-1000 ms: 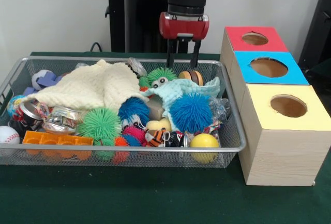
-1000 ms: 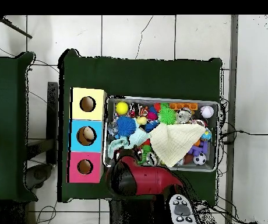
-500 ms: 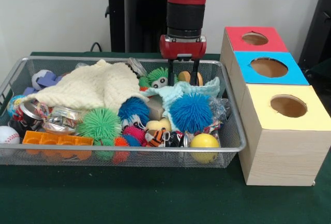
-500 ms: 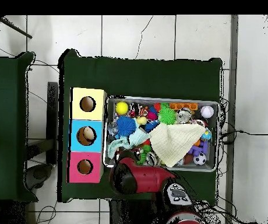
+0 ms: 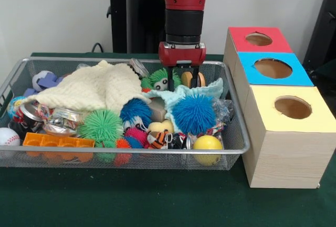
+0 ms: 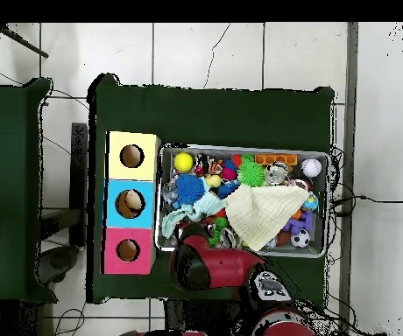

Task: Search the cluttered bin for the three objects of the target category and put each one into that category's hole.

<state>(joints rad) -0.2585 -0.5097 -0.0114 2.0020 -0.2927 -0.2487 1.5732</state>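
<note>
One wide wire-mesh bin (image 5: 231, 148) fills most of the green table (image 5: 157, 206), with three wooden boxes lined up beside it; the yellow-topped one nearest the camera carries the hole (image 5: 293, 107) that matters here. Inside the bin, a cream knitted cloth (image 5: 89, 88) and a pale blue cloth (image 5: 181, 95) drape over much of the clutter, so the clear-film wads are mostly hidden; what looks like one crinkly wad (image 5: 223, 110) shows at the bin's end nearest the boxes, behind the big blue spiky ball (image 5: 193, 114). The gripper (image 5: 182, 83) hangs low at the bin's far side with its fingers parted and nothing between them, tips just above the pale blue cloth, a green spiky ball (image 5: 163, 77) and a round tan object. The likely trouble is closing on cloth or a ball rather than a wad, since the fingers stand over the pale blue cloth; a dragged cloth could also bury the wad further or snag on the mesh. No brand, label or legible writing shows anywhere.
</note>
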